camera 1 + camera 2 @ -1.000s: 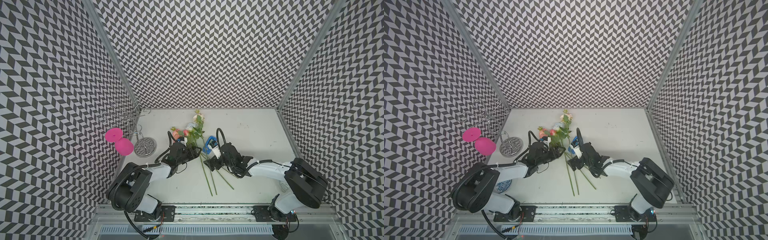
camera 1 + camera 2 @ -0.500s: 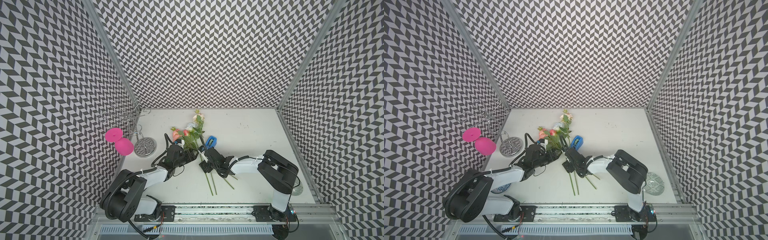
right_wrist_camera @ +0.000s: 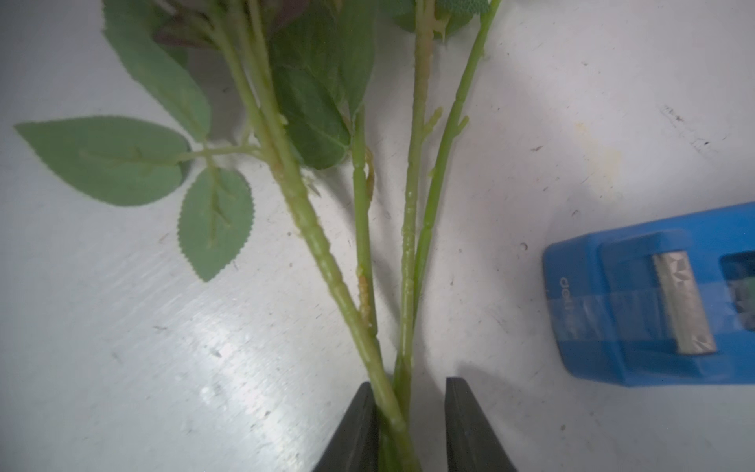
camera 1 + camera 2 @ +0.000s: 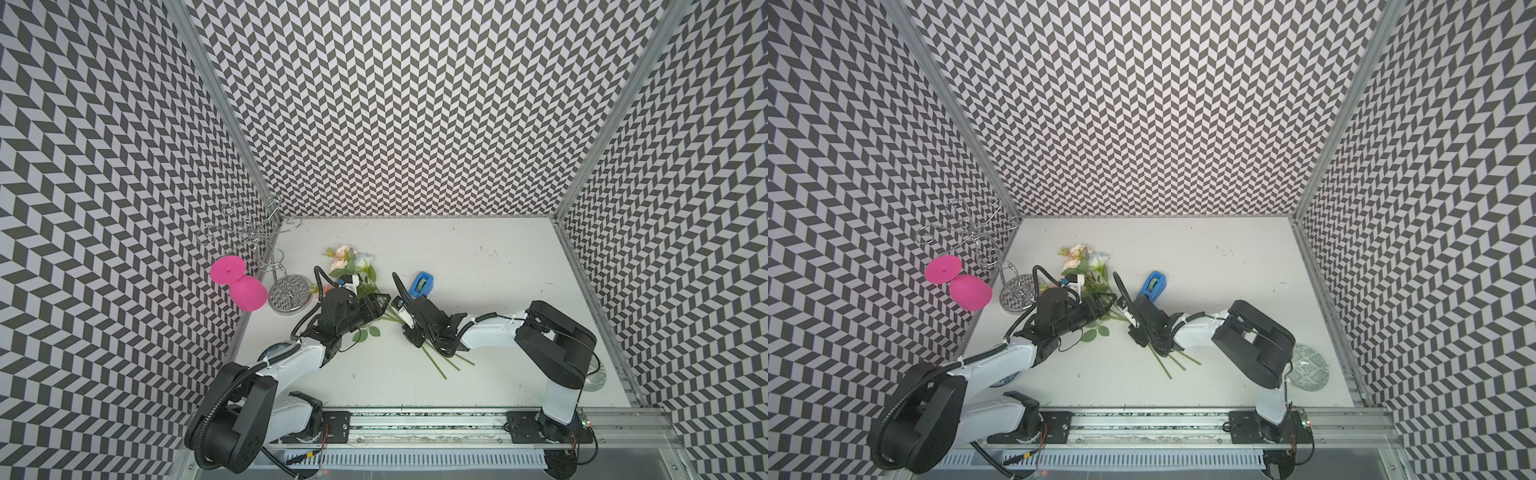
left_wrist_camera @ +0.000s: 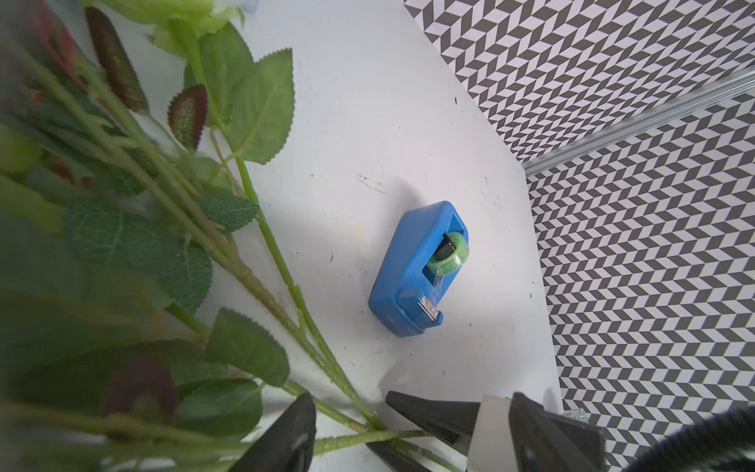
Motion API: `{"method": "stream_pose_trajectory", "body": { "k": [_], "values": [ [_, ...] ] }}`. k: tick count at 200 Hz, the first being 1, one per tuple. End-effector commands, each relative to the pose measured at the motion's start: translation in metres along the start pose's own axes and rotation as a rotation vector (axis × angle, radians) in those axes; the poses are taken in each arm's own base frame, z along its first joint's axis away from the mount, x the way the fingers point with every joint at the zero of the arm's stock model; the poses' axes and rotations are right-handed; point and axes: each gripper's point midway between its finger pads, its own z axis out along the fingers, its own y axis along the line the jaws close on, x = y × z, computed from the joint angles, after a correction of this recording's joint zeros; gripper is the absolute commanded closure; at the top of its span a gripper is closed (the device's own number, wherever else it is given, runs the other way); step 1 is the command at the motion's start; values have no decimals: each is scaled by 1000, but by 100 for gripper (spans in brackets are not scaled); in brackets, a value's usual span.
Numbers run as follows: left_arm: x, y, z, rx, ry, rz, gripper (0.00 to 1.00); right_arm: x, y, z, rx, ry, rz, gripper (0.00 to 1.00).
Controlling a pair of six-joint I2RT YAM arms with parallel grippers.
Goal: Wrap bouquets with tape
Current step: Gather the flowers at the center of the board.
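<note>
Looking down in a top view, you see the flowers lying on the table between both arms, with the tape dispenser just beyond. Left wrist view: the left gripper stands open, and the stems pass loose between its jaws. Right wrist view: the right gripper straddles the bare stems. One jaw touches them, a gap shows at the other, and nothing is pinched yet. They look light, springy and slick, so take them low, below the leaves.

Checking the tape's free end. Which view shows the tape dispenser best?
Left wrist: the whole tape dispenser shows, sharp and unblocked. Right wrist cuts it off at the frame edge; both top views show it small.
</note>
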Motion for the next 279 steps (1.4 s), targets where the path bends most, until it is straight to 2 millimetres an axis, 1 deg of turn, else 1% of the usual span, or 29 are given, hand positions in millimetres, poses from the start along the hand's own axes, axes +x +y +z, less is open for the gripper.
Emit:
{"method": "stream_pose_trajectory", "body": {
  "k": [1, 12, 43, 54, 63, 68, 72, 78, 94, 109, 122, 133, 142, 161, 171, 194, 216, 234, 247, 261, 268, 279],
  "values": [
    [-10, -9, 3, 23, -1, 28, 25, 33, -16, 2, 6, 115, 27, 77],
    [-14, -12, 5, 24, -1, 40, 26, 34, -22, 1, 16, 116, 41, 79],
    [-21, -21, 12, 41, 12, 60, 26, 35, -26, 0, 14, 109, 59, 77],
    [-25, -27, 14, 57, 13, 75, 27, 37, -28, 0, 16, 112, 64, 77],
    [-29, -35, 16, 81, 19, 103, 28, 39, -28, -1, 12, 109, 67, 74],
    [-29, -39, 18, 93, 30, 120, 29, 37, -28, -2, 2, 102, 73, 70],
    [-30, -43, 19, 105, 37, 135, 31, 34, -28, -3, -5, 92, 83, 68],
    [-30, -47, 21, 124, 51, 155, 33, 31, -29, -6, -20, 77, 102, 67],
    [-30, -57, 24, 176, 90, 208, 36, 14, -32, -17, -60, 13, 152, 63],
    [-29, -61, 28, 189, 117, 252, 37, -3, -36, -32, -113, -64, 199, 54],
    [-26, -66, 30, 220, 147, 290, 41, -16, -37, -48, -164, -136, 229, 48],
    [-23, -71, 31, 264, 162, 318, 44, -24, -38, -60, -176, -186, 245, 46],
    [-22, -69, 34, 270, 161, 322, 44, -29, -43, -69, -170, -226, 269, 46],
    [-15, -64, 44, 305, 180, 309, 46, -35, -60, -77, -137, -291, 345, 48],
    [-10, -66, 48, 343, 193, 320, 47, -35, -68, -76, -105, -298, 387, 50],
    [-6, -58, 56, 352, 201, 333, 49, -32, -69, -62, -96, -274, 440, 51],
    [-3, -42, 63, 288, 205, 321, 49, -29, -77, -50, -45, -256, 453, 51],
    [2, -32, 65, 225, 189, 324, 48, -28, -77, -41, -37, -237, 424, 51],
    [6, -29, 69, 170, 190, 349, 47, -23, -77, -32, -25, -217, 409, 51],
    [10, -29, 75, 115, 198, 393, 47, -20, -77, -30, -26, -223, 405, 51],
    [12, -29, 77, 93, 203, 406, 49, -21, -77, -30, -27, -231, 408, 51],
    [14, -29, 78, 90, 206, 394, 54, -24, -79, -32, -28, -240, 413, 52]
  ]
}}
